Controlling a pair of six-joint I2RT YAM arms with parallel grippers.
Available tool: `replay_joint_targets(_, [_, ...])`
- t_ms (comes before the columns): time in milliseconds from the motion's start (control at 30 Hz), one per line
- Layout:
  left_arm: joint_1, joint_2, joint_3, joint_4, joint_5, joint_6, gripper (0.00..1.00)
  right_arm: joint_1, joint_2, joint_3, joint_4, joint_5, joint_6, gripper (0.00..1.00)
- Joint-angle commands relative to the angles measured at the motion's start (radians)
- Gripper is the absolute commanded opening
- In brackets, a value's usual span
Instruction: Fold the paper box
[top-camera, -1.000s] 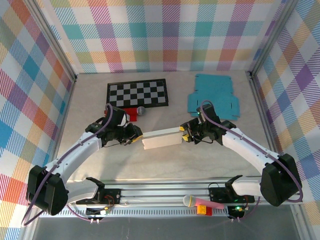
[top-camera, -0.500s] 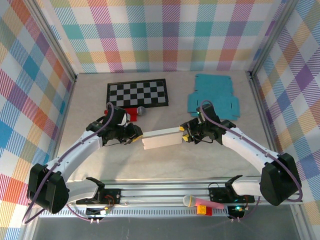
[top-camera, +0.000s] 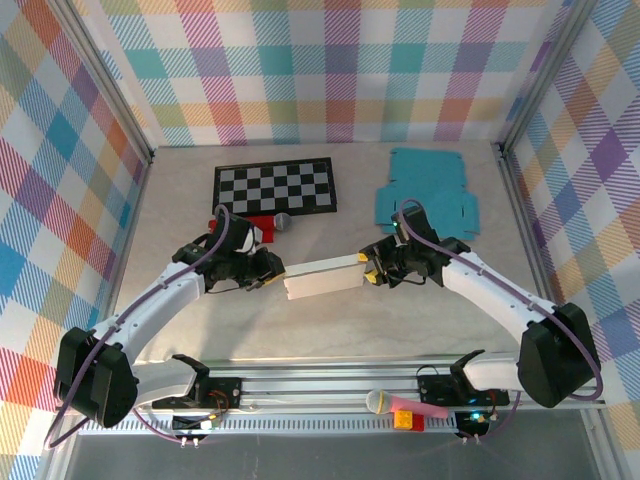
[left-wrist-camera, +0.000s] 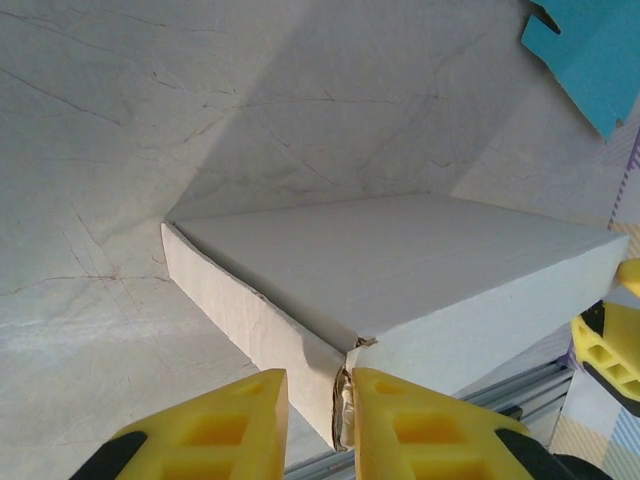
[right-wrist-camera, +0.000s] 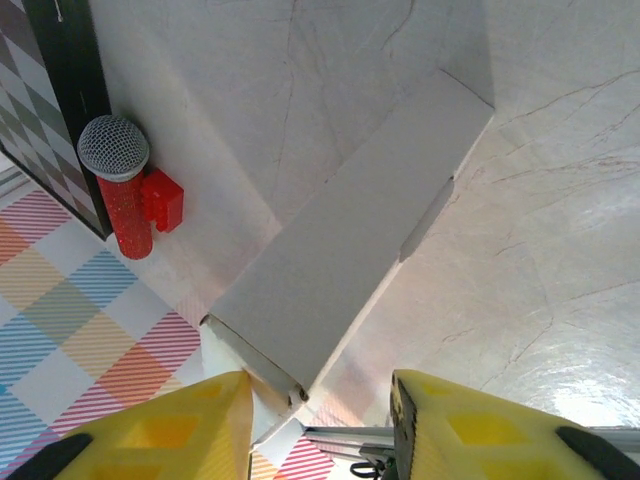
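White paper box lies mid-desk between my two arms, already closed up into a shallow slab. My left pincer is pinching the seam at the box's left end. My right pincer stands spread about the other end, not squeezing it. I judge most folds done, though both end flaps look loose and want tucking. A checkerboard, a teal flat sheet and a red microphone lie well behind, out of the way.

Left claw pinches white paper box corner.
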Motion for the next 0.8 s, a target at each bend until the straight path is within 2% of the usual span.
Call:
replay_joint_targets(0, [0.012,0.029,-0.058,-0.143,-0.079,0.047,0.21,-0.017,0.017,0.025,-0.109,0.017,-0.057,0.45])
replay_joint_targets(333, [0.009,0.045,-0.051,-0.133,-0.071,0.05,0.19,-0.026,-0.018,0.112,-0.131,0.019,-0.15,0.45])
replay_joint_targets(767, [0.0,0.044,-0.034,-0.137,-0.075,0.044,0.2,-0.023,0.05,0.024,-0.164,-0.035,-0.123,0.36])
